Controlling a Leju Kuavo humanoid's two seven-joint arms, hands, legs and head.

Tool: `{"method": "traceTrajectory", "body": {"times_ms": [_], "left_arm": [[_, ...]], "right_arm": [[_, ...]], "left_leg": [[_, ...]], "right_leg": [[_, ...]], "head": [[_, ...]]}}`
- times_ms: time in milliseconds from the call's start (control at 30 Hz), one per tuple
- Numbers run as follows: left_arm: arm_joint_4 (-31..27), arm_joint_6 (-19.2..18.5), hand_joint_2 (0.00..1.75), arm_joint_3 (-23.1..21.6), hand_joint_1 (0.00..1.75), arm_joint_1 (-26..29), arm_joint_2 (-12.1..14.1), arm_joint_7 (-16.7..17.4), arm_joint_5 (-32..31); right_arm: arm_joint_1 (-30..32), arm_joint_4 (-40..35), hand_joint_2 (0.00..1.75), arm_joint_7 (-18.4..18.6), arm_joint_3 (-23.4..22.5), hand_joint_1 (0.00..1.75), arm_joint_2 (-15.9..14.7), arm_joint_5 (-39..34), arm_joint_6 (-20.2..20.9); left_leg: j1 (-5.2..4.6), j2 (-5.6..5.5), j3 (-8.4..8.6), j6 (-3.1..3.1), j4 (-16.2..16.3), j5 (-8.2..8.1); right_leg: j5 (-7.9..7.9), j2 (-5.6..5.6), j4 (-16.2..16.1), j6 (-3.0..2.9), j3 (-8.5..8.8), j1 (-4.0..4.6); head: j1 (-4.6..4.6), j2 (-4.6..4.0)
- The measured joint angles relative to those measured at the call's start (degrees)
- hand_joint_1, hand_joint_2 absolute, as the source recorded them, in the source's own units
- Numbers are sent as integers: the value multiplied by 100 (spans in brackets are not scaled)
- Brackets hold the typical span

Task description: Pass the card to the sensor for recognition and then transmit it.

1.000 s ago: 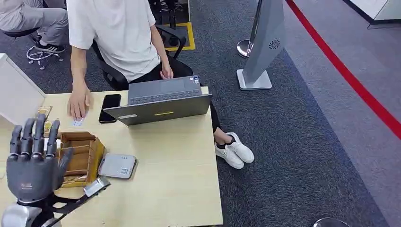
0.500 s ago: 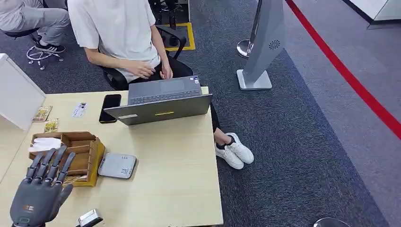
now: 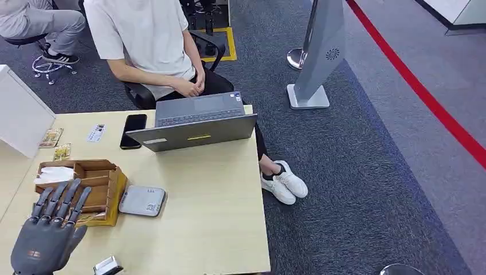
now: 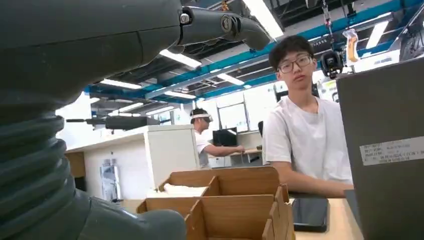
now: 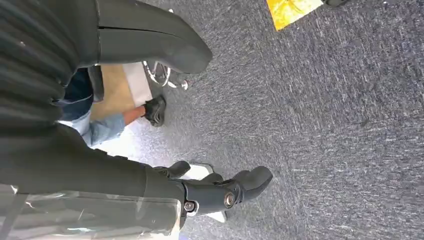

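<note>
A small white card [image 3: 95, 133] lies flat on the wooden table [image 3: 218, 217] at its far left, beside a black phone [image 3: 133, 130]. The sensor, a flat grey pad [image 3: 142, 200], rests mid-table against a wooden compartment box [image 3: 91, 189]. My left hand [image 3: 49, 235] hovers low at the table's near left corner, fingers spread and holding nothing, well short of the card. In the left wrist view a finger [image 4: 220, 25] reaches over the box [image 4: 225, 205]. My right hand [image 5: 75, 150] hangs over grey carpet, fingers apart and empty.
A person in a white shirt [image 3: 149, 40] sits behind an open grey laptop [image 3: 195, 123], hands in the lap. The wooden box [image 3: 20, 114] and two small packets [image 3: 51, 137] occupy the table's left side. A grey stand [image 3: 318, 57] rises from the carpet to the right.
The person's hand let go of the card on the table and pulled back to the lap. My left hand dropped from over the box toward the table's near edge.
</note>
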Motion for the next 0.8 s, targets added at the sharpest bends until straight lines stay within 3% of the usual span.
{"method": "traceTrajectory", "body": {"times_ms": [200, 267, 300, 533, 800], "left_arm": [[28, -110, 175, -2, 0, -59, 20, 83, 61], [65, -377, 175, -2, 0, -103, 13, 301, 105], [289, -682, 175, 7, 0, -264, -15, 501, 179], [1222, -1132, 175, 92, 0, -690, -127, 437, 291], [1814, -1357, 175, 179, 0, -923, -221, 453, 289]], "right_arm": [[-1, 0, 175, 0, 2, 0, -2, -11, -4], [0, 0, 175, 0, 2, 0, -2, 6, 13], [1, 0, 175, 2, 11, 0, -11, 35, 70], [-1, -7, 175, 24, 68, 0, -74, 42, 123], [1, -9, 175, 61, 149, 0, -87, 52, 122]], "left_leg": [[0, 0, 0, 0, 0, 0], [-1, 0, 1, 0, 0, 0], [-1, -5, 0, 0, 0, 1], [0, -5, 3, 0, 0, 2], [-1, -5, 2, 0, 0, 1]], "right_leg": [[0, 0, 0, 0, 1, 0], [0, 0, 0, 0, 0, -1], [0, -5, 0, 0, 2, -1], [2, -4, 0, -1, 5, 0], [1, -3, 0, -1, 3, -1]], "head": [[0, 0], [2, 0], [2, 0], [0, 0], [2, 0]]}}
